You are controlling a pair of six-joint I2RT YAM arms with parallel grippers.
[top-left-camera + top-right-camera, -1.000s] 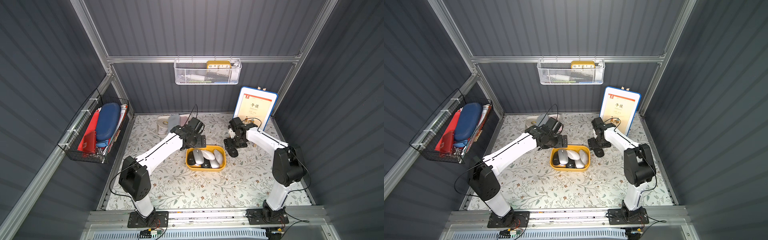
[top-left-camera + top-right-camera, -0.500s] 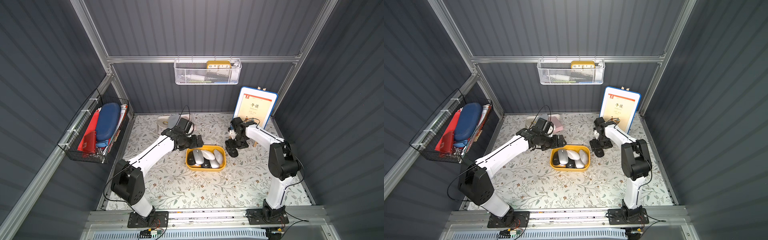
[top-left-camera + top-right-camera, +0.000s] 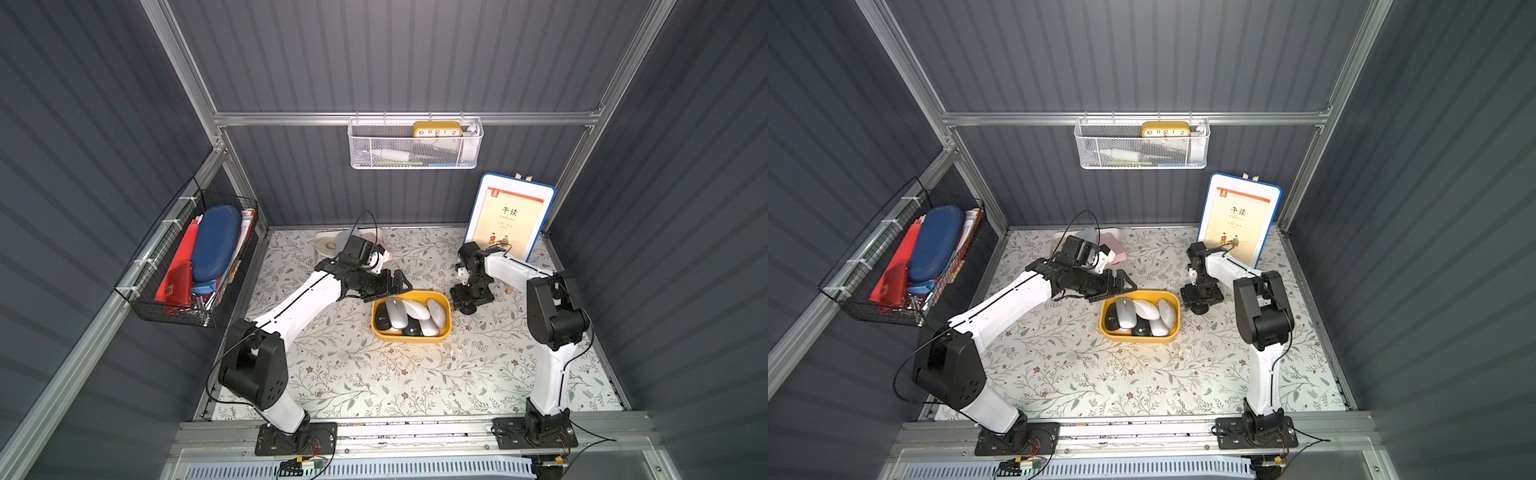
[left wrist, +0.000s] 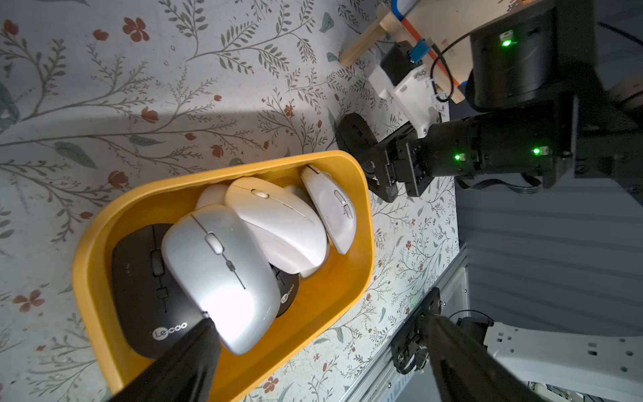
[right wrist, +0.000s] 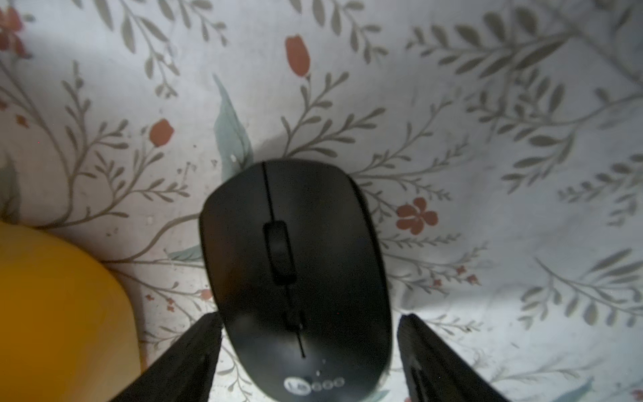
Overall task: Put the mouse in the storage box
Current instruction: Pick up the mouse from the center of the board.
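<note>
**Right claw astride the mouse, box just beside**

The mouse is black and lies flat on the floral mat. It is outside the box, just beside its rounded yellow corner. The right claw points down over the mouse's tail end. The mouse's long axis runs straight out from between the fingers, so they flank its narrow width, which is the hold we want. One finger sits at the shell, touching or nearly so. The other shows a strip of mat between it and the mouse. We call this claw part open, astride the mouse and not gripping. We judge the coming move as a squeeze, a lift, then a short carry sideways over the yellow wall.

The right arm is plainly the nearer. The left claw hangs wide and empty at the box's rim, on the side away from the mouse. The box holds a pile of mice, so we expect ours to land on top.

For writing, the boxed black mouse reads "Lecoo" in white. Our mouse bears a similar white logo at its tail, blurred but readable as "Lecoo". The clock in the white basket shows 10, 11, 12, 1, 2. The board carries Chinese characters we cannot read surely.
</note>
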